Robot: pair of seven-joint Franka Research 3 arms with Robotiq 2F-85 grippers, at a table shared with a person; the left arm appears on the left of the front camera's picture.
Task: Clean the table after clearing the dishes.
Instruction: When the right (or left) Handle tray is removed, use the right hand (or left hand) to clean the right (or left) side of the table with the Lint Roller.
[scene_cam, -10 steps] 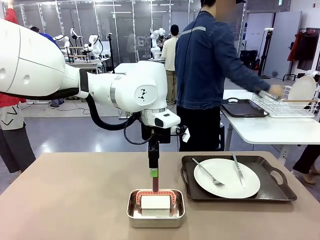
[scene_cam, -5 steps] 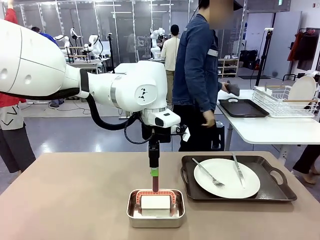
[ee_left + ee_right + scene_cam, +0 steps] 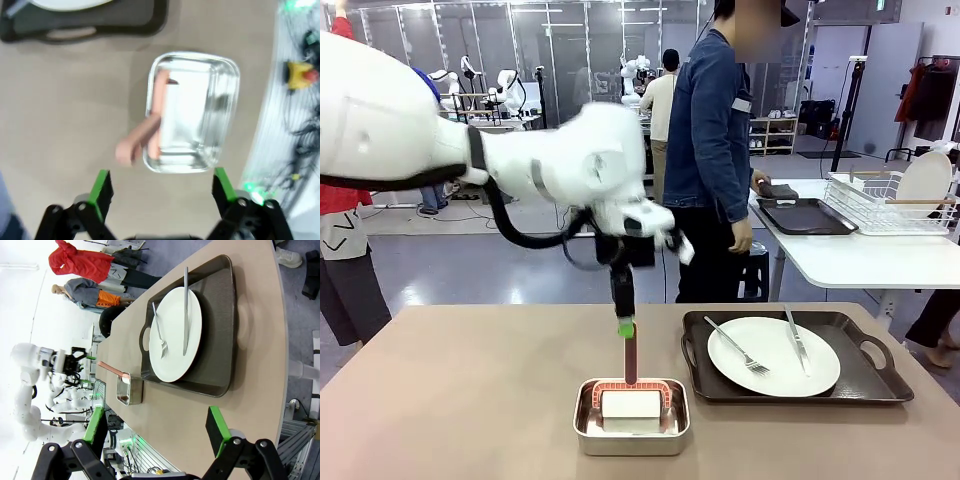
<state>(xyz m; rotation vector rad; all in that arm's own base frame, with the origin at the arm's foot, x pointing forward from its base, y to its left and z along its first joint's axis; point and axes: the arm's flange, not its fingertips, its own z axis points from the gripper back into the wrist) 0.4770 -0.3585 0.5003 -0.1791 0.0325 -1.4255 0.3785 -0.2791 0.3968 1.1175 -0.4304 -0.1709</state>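
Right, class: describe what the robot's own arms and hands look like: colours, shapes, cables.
The left arm is a thick, rounded white shell with black joint bands and a black cable looping beneath it. The left hand and right hand are alike: black angular linkage frames, each ending in two flat fingers faced with bright green pads.

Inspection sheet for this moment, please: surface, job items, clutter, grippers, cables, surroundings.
Surface: table beige, matte; no spills seen.
Job's things: tray holding plate, fork and knife, on the table's right; steel pan with a handled white block inside.
Clutter: none seen on the table.
Grippers: left gripper open above the pan; right gripper open, holding nothing.
Cables: black hose looped under left arm.
Surroundings: person standing at far side; white table with wire rack behind.
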